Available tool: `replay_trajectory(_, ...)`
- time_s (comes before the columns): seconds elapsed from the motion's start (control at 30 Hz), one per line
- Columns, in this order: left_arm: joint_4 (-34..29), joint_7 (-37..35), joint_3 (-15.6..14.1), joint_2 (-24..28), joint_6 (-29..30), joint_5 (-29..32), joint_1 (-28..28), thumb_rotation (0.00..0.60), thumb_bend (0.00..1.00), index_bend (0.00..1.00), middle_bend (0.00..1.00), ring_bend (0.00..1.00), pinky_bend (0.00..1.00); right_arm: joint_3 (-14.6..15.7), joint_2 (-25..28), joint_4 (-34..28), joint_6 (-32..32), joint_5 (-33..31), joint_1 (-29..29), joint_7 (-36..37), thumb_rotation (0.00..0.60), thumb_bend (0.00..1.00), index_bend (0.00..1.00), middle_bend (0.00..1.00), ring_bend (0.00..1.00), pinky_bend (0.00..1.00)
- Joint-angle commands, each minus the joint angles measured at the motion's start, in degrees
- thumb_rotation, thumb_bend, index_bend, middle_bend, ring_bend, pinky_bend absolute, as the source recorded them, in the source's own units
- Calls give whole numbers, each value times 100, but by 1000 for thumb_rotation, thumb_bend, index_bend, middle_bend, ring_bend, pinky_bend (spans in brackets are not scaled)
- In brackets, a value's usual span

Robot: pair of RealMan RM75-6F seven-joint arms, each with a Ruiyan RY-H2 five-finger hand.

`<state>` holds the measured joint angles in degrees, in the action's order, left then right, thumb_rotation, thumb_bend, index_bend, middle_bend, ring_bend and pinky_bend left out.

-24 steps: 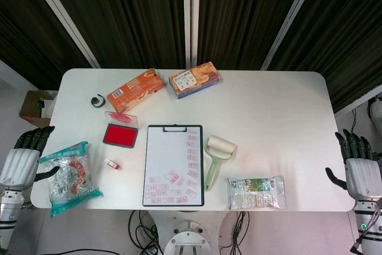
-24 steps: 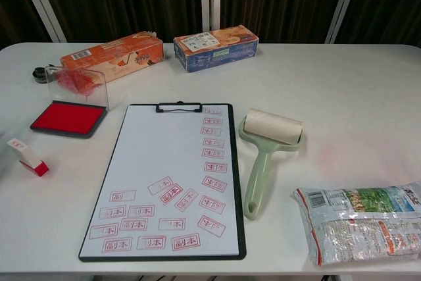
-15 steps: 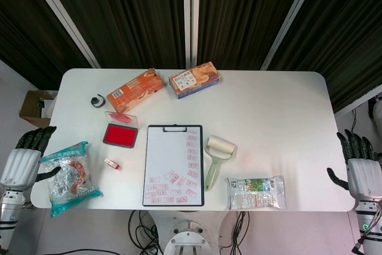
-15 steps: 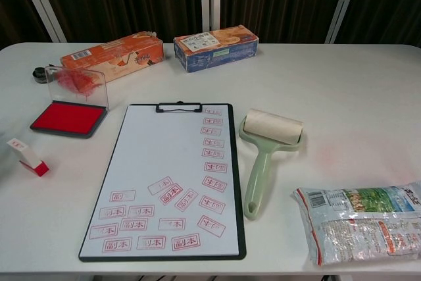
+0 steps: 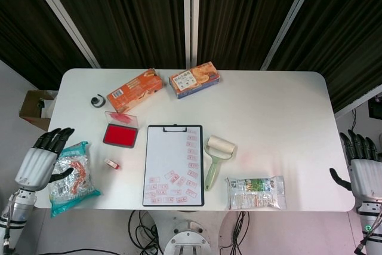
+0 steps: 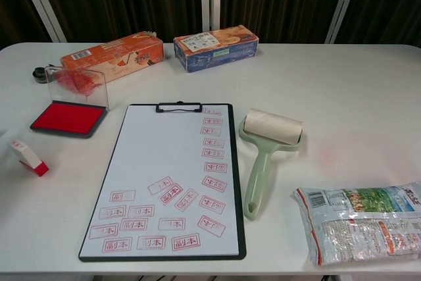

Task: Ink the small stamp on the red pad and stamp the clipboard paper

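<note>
The small stamp (image 5: 111,163) (image 6: 27,157), white with a red end, lies on its side on the table left of the clipboard (image 5: 173,165) (image 6: 171,179). The clipboard paper carries several red stamp marks along its right side and bottom. The red ink pad (image 5: 120,134) (image 6: 68,117) sits open behind the stamp, its clear lid raised. My left hand (image 5: 43,160) hovers open over the table's left edge, above a snack bag and left of the stamp. My right hand (image 5: 364,168) is open beyond the table's right edge. Neither hand shows in the chest view.
A clear snack bag (image 5: 70,177) lies at the front left corner. A green lint roller (image 5: 215,158) (image 6: 264,156) lies right of the clipboard, a printed food bag (image 5: 256,191) (image 6: 365,222) at front right. Two boxes, orange (image 5: 134,90) and blue (image 5: 194,79), stand at the back.
My left hand has moved right, inward over the table edge toward the stamp. My right hand has barely moved. Objects on the table have not moved.
</note>
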<state>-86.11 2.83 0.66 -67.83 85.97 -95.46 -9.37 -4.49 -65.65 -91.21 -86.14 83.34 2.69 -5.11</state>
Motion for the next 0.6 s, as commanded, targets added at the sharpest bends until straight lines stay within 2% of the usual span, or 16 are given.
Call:
replay_trajectory(0.03,50,8,-1,-95,-168,-57,-137,600,0,82,131,114,204,-14,15,-10,10,-28,-2,14,600,161,0,0,0,0)
replay_trajectory(0.23,230,113,-80,-248,-720,-113,-460,600,0,91,130,115,242,-38,76,-64,53,-63,17,11,600,160,0,0,0,0)
replay_trajectory(0.37,385,15,-154,-436,-1039,-52,-597,600,0,131,142,148,329,-33,113,-102,104,-90,26,1,600,165,0,0,0,0)
replay_trajectory(0.6,854,-195,-235,-901,-1172,-149,-758,600,11,171,198,222,441,-57,174,-181,171,-130,62,-12,600,173,0,0,0,0)
